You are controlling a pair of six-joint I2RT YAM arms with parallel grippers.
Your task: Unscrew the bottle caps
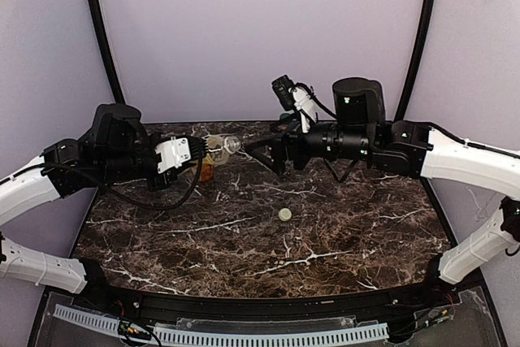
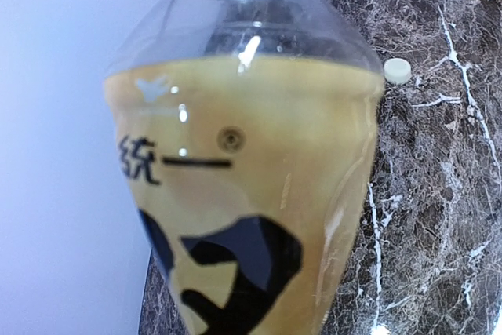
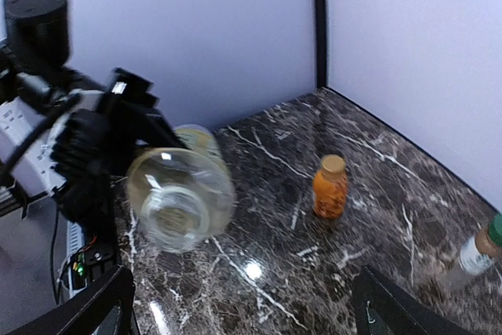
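My left gripper [image 1: 197,154] is shut on the yellowish tea bottle [image 1: 213,149] and holds it on its side above the table, its uncapped neck [image 1: 232,145] pointing right. The bottle fills the left wrist view [image 2: 243,186], hiding the fingers. The cream-white cap [image 1: 285,214] lies loose on the table, also in the left wrist view [image 2: 397,71]. My right gripper [image 1: 265,154] is open and empty just right of the neck, facing the bottle's mouth [image 3: 177,200]. The orange juice bottle [image 3: 330,187] stands capped. The clear bottle [image 3: 475,255] with its green cap [image 3: 496,229] is at the frame edge.
The dark marble table [image 1: 325,241] is enclosed by pale walls on three sides, with black corner posts [image 3: 318,21]. An orange-brown shape [image 1: 208,171] shows under the left gripper in the top view. The arm bases sit at the table's near edge.
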